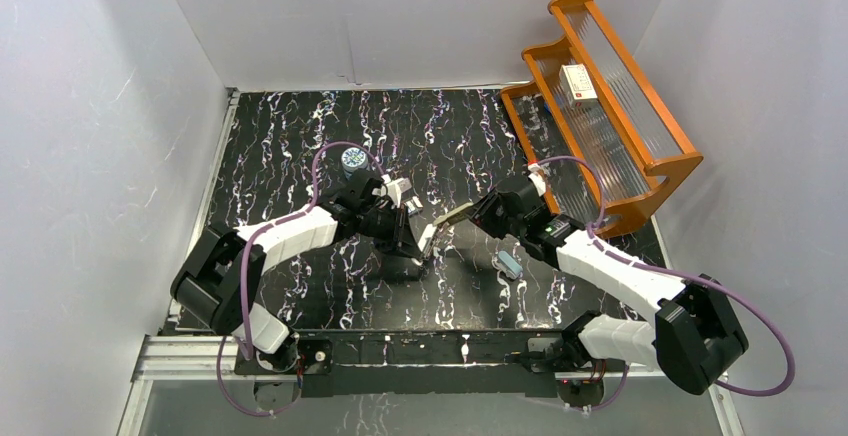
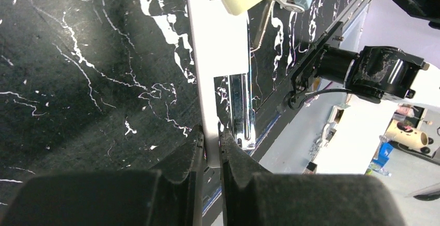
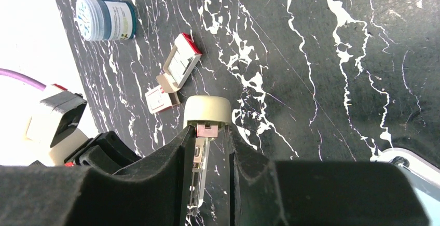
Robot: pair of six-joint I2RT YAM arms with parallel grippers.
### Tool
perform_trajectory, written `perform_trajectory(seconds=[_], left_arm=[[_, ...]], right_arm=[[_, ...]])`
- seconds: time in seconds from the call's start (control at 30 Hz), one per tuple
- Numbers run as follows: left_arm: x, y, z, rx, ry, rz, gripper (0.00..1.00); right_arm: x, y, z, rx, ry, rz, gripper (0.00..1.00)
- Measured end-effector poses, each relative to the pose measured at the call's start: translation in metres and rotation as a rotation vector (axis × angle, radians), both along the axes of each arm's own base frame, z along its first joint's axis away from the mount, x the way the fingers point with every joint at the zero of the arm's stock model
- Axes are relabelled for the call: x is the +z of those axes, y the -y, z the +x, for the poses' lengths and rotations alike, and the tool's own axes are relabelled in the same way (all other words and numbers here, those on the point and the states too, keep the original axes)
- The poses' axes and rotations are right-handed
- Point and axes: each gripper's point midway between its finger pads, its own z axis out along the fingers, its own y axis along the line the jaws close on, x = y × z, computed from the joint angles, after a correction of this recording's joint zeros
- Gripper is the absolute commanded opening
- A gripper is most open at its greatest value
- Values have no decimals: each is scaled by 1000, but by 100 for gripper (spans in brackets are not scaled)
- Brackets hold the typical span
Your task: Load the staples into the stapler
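The cream-beige stapler (image 1: 447, 219) hangs opened above the mat between my two grippers. My left gripper (image 2: 211, 132) is shut on its flat pale base plate (image 2: 215, 55), and the shiny metal rail (image 2: 242, 109) lies just right of the fingers. My right gripper (image 3: 207, 132) is part open at the rounded cream top (image 3: 207, 110), with the metal rail (image 3: 200, 169) running back between its fingers. In the top view the left gripper (image 1: 412, 246) and right gripper (image 1: 470, 214) almost meet. The staples (image 3: 180, 61) lie in their small tray on the mat, beside the red-and-white sleeve (image 3: 161, 99).
A round blue-and-white tin (image 3: 106, 19) stands beyond the staples. A light blue stapler (image 1: 510, 264) lies on the mat under the right arm. An orange wooden rack (image 1: 640, 166) at the back right carries a white box with a red mark (image 1: 578, 83).
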Motion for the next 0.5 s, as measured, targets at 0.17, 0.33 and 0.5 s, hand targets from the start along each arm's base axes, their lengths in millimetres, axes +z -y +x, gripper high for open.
perform_trajectory(seconds=[0.17, 0.33, 0.5], left_arm=[[-10, 0, -2, 45, -81, 31, 0], [-16, 3, -1, 69, -126, 41, 0], [-10, 11, 10, 87, -118, 36, 0]], right_arm=[[-10, -4, -4, 36, -37, 3, 37], [-18, -6, -10, 53, -64, 14, 41], [-18, -9, -13, 71, -71, 25, 48]])
